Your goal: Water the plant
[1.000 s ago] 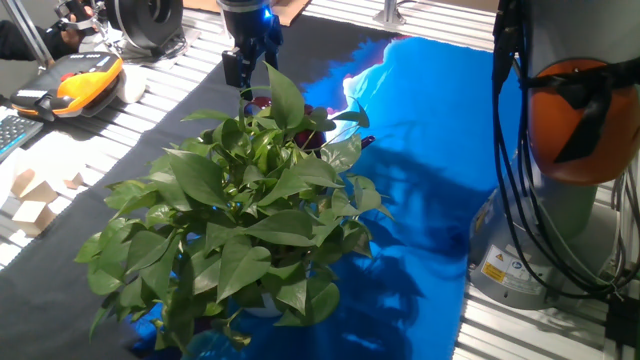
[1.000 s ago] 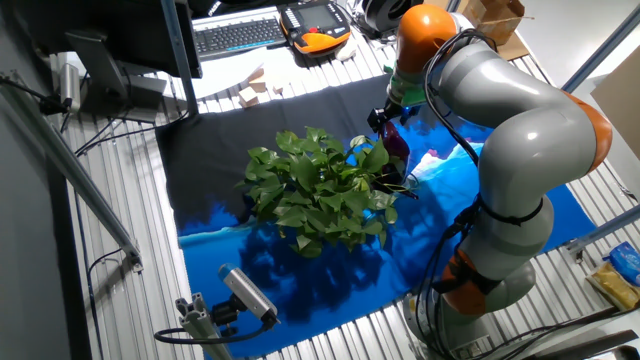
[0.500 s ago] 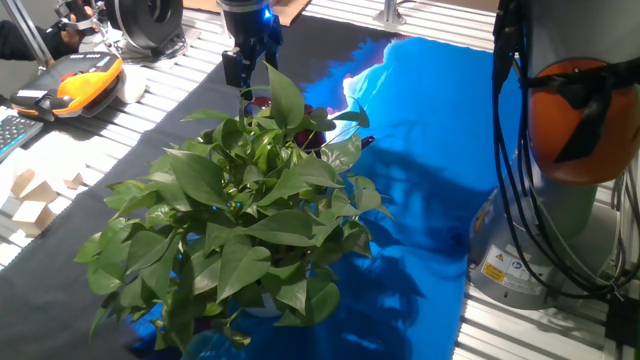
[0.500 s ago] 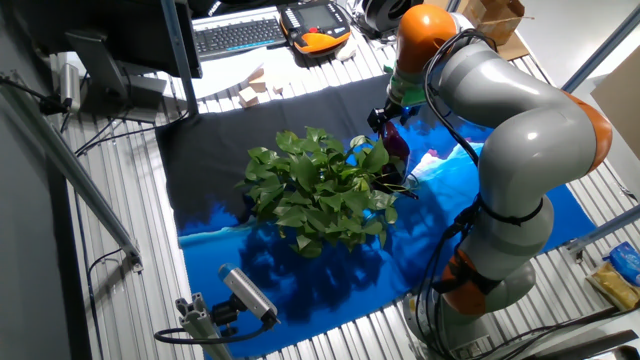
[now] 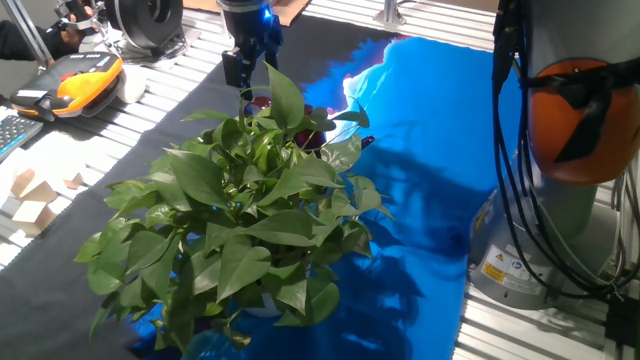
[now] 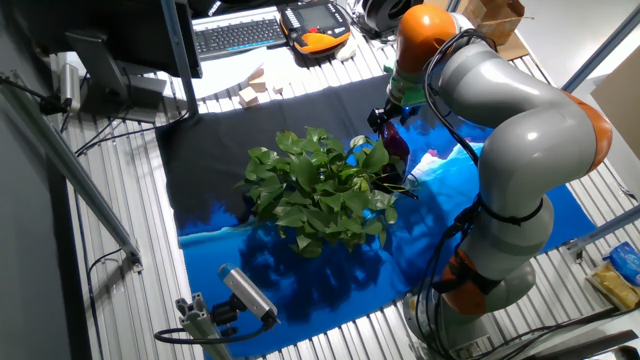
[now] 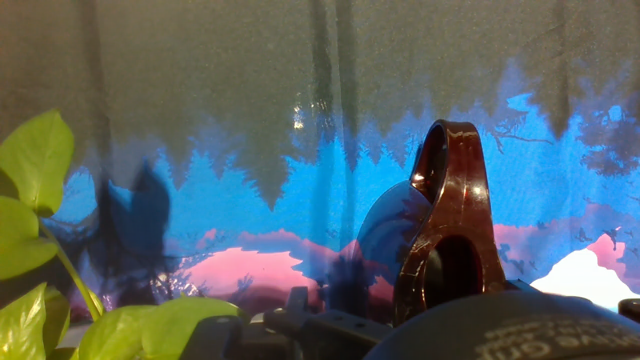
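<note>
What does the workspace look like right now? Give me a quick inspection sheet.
Surface: table covered by a black and blue printed cloth; slatted metal around it.
Job's things: plant upright, mid-cloth; dark maroon watering can at the gripper, close beside the plant's far leaves.
Clutter: small cardboard boxes off the cloth edge.
Gripper: gripper down at the watering can; whether it is clamped cannot be told.
Cables: black bundle running down the arm base.
Surroundings: keyboard, orange teach pendant, camera on a bracket.
</note>
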Tool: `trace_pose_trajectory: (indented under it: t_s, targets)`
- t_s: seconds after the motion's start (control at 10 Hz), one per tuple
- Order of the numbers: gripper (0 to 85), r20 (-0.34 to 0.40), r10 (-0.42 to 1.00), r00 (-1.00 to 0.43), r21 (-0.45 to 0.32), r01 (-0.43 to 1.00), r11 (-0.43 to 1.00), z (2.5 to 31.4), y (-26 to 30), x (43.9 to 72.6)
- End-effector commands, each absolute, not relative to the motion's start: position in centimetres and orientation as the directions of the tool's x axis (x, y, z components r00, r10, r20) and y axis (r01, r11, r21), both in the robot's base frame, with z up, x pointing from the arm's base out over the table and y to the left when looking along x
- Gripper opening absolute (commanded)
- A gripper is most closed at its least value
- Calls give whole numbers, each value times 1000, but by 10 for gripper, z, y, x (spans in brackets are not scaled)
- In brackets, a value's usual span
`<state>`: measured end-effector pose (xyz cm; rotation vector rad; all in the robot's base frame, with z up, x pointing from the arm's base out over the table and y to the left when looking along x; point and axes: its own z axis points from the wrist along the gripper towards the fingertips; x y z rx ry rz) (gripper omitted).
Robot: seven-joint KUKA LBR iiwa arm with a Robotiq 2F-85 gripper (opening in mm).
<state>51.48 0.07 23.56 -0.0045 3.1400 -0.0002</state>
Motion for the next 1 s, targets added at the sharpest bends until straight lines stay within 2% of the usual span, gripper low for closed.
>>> trace_pose_trajectory:
  t_s: [0.0, 0.9]
  targets:
    - [0, 285, 27, -958, -7, 26, 1000, 236, 1, 515]
    - [0, 257, 25, -966, -7, 24, 1000, 236, 1, 512]
